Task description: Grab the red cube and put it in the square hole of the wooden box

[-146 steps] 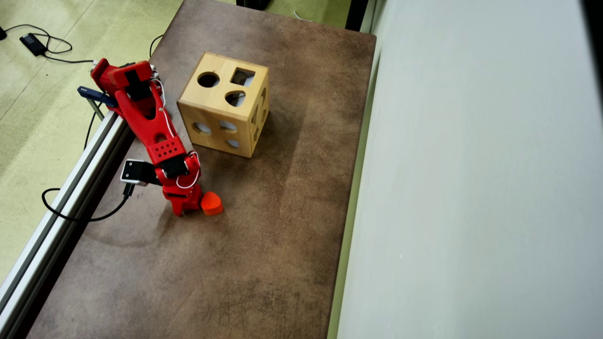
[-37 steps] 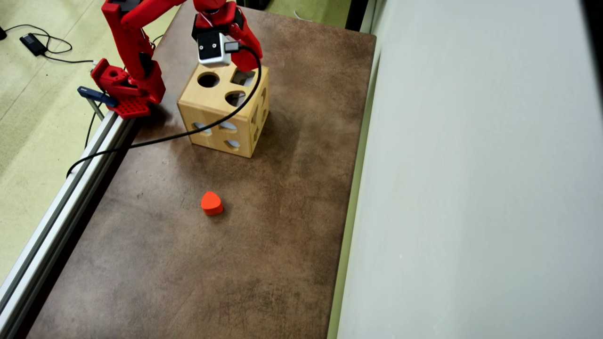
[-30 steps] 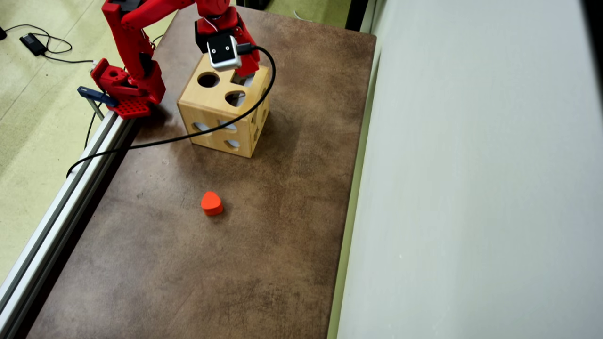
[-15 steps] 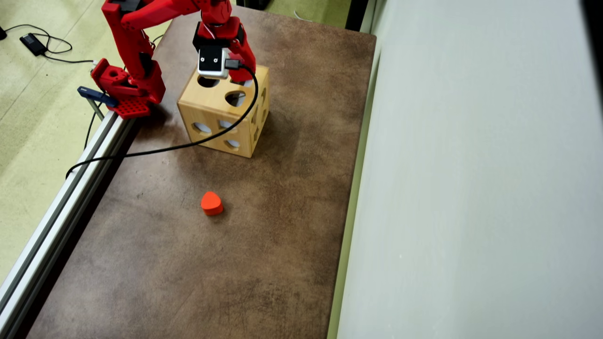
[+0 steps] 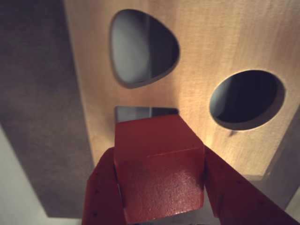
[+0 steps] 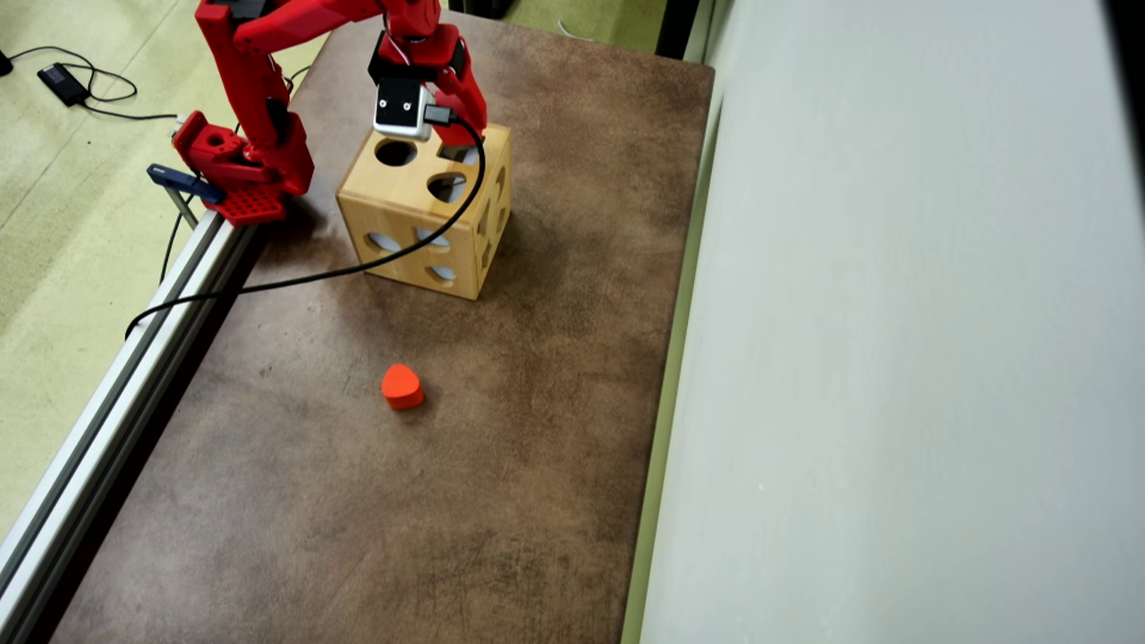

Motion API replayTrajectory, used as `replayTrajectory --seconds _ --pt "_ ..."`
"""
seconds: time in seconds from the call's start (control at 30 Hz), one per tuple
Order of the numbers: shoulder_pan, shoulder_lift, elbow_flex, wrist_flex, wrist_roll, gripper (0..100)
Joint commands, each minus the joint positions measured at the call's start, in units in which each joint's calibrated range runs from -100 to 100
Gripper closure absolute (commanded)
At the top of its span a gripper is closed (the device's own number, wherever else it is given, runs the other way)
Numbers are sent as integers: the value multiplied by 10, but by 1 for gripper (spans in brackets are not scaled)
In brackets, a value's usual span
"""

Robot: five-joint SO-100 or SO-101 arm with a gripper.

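Wrist view: pincer point(image 5: 159, 187) clamped on red cube point(image 5: 157, 164), held above wooden box point(image 5: 206, 51) top, partly covering square hole point(image 5: 145, 112). Round hole point(image 5: 246, 98) to right, rounded-triangle hole point(image 5: 143, 47) beyond. Overhead view: box near far left corner of brown surface point(image 6: 501, 501); orange rounded block point(image 6: 402, 386) mid-surface, well apart.

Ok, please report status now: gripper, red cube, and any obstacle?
Gripper shut on red cube. Cube over wooden box, at square hole. No obstacle seen.
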Motion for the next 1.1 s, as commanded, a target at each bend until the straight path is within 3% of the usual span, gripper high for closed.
replayTrajectory --seconds 0.0,1.07 --pt "1 -36 3 0 -1 97" --pt "1 -25 -7 -26 -30 97"
